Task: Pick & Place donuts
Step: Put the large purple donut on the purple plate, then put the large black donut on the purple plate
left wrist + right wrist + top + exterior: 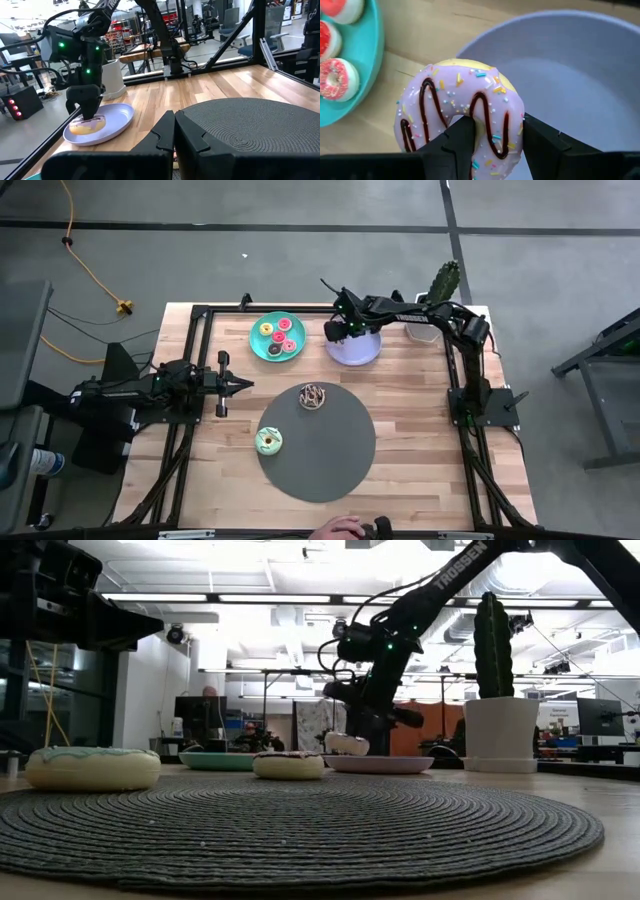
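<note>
Right gripper (492,142) fingers clamp striped donut (462,102) over lilac plate (580,65), likely for drop-off. Left gripper (240,385) waits left of mat (330,455), fingers closed, empty.

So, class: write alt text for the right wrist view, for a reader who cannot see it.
The right gripper grips a lilac-iced donut with chocolate stripes and sprinkles, over the lilac plate. Beside it, a teal plate holds small red and pink donuts.
</note>
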